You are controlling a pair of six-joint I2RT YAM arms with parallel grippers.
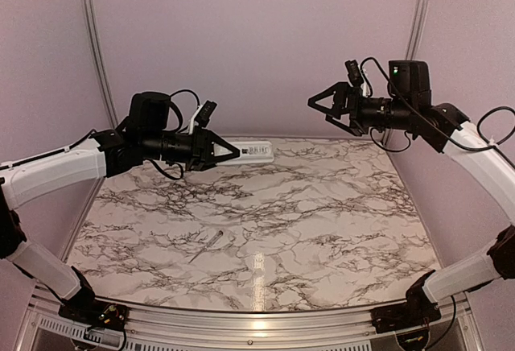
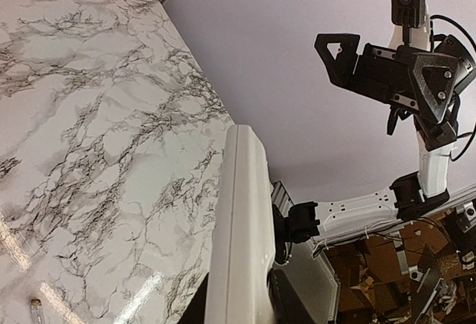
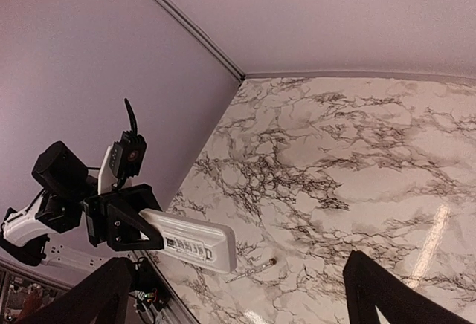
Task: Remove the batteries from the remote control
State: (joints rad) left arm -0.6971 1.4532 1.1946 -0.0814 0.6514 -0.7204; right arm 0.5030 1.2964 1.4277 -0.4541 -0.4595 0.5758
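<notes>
The left gripper (image 1: 233, 151) is closed narrowly on one end of the remote (image 1: 259, 151). The remote is held level in the air and is seen against the far edge of the table (image 1: 338, 230), left of centre in the top view. The face with the buttons is turned toward the front. The opposite face is hidden in all views, so the batteries cannot be made out.

In the left wrist view the remote (image 2: 239, 220) is seen only edge-on. Its lower end is cut off by the bottom of the frame, where the jaws are also mostly out of sight.

The right gripper (image 1: 322, 103) is held high at the upper right of the top view, well apart from the remote. Its jaws are spread wide and nothing is held between them. In its own view only two dark fingers (image 3: 100, 298) are seen, at the bottom corners.

A thin pale stick (image 1: 208, 246) lies on the table, lower left of centre, apart from both arms. The marble surface is bounded by lilac walls (image 1: 257, 45) at the back and at both sides. Open air is left between the two grippers.
</notes>
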